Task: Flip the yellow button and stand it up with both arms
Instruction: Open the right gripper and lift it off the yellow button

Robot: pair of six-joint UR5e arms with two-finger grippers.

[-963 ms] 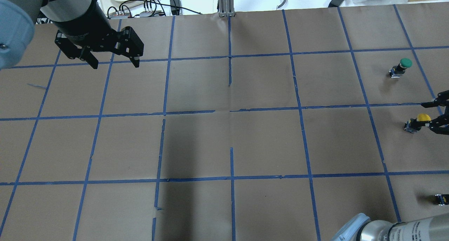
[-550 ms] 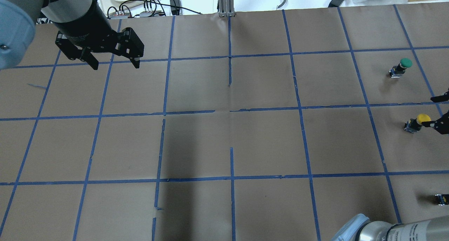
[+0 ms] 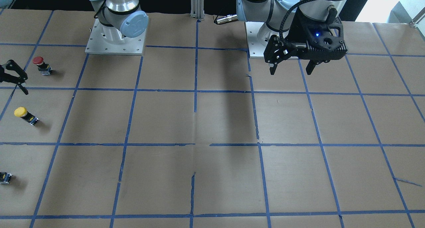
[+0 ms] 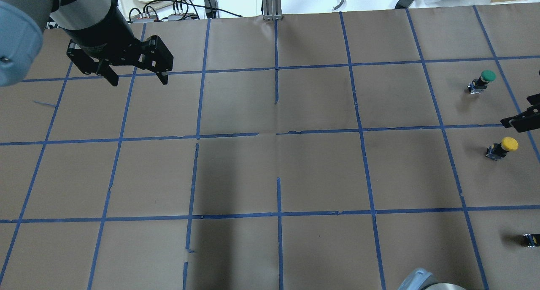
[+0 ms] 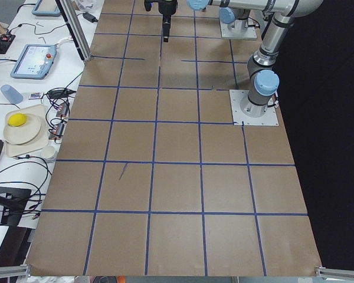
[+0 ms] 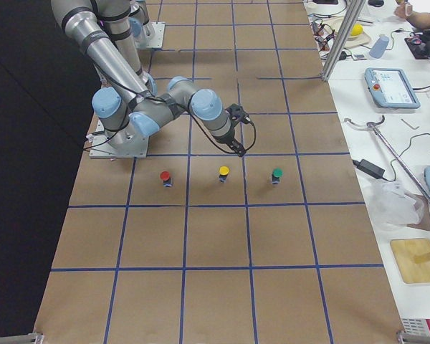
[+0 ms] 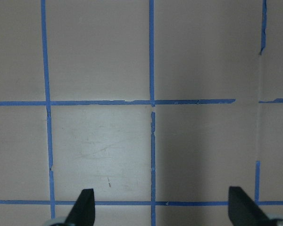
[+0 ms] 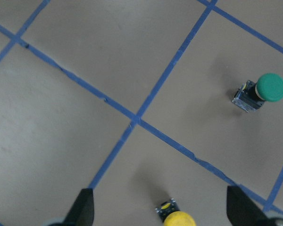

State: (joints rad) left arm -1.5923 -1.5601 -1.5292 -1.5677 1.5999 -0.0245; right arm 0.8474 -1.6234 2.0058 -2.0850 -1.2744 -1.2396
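The yellow button (image 4: pixel 502 147) stands cap up on the brown paper at the table's right end, free of both grippers. It also shows in the front view (image 3: pixel 25 115), the right side view (image 6: pixel 223 173) and at the bottom edge of the right wrist view (image 8: pixel 175 218). My right gripper (image 3: pixel 18 78) is open and empty, raised just off the button toward the robot's side; only one finger (image 4: pixel 521 121) shows in the overhead view. My left gripper (image 4: pixel 137 77) is open and empty, hanging above the far left of the table, far from the button.
A green-capped button (image 4: pixel 483 81) stands one square beyond the yellow one. A red-capped button (image 3: pixel 41 64) stands on its other side. Its small black body shows at the near right edge of the overhead view. Blue tape lines grid the paper.
My right gripper has drawn back from beside the yellow button's cap and now hangs apart from it. The button stays in place. The left gripper has hardly moved.
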